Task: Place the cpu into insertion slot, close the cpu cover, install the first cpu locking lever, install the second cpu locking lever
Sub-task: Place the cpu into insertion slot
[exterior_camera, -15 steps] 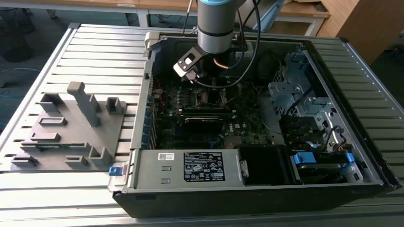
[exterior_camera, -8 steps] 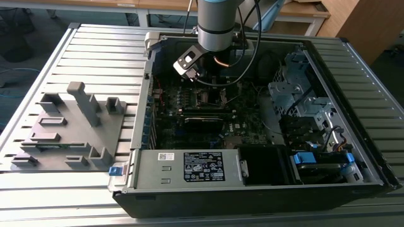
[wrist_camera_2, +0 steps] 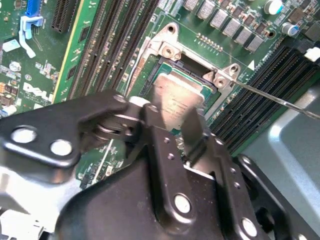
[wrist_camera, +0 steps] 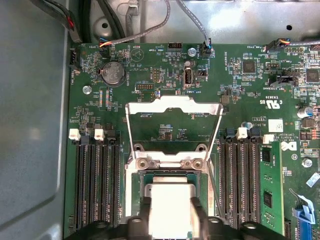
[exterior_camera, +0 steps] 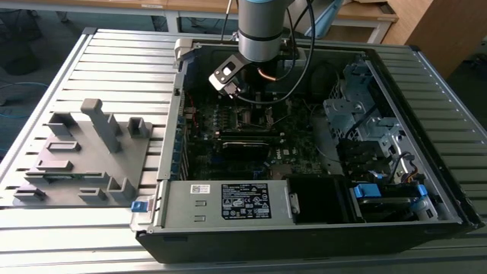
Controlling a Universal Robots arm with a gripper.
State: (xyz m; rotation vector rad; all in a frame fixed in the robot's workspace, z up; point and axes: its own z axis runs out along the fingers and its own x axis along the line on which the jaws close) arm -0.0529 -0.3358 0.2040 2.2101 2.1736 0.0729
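one open black metal computer case (exterior_camera: 304, 240), lying on one grey slatted table (exterior_camera: 114, 51). inside, one green motherboard (wrist_camera: 150, 70). one black two-fingered gripper (wrist_camera: 171, 212) low over the board, partly open and closing just above one small flat square silvery-tan cpu (wrist_camera: 171, 200), holding nothing. directly under the chip, one square silver-rimmed insertion slot (wrist_camera_2: 187, 64); hard to tell whether fully seated. one thin silver frame cpu cover (wrist_camera: 172, 104) flipped open beyond the slot.
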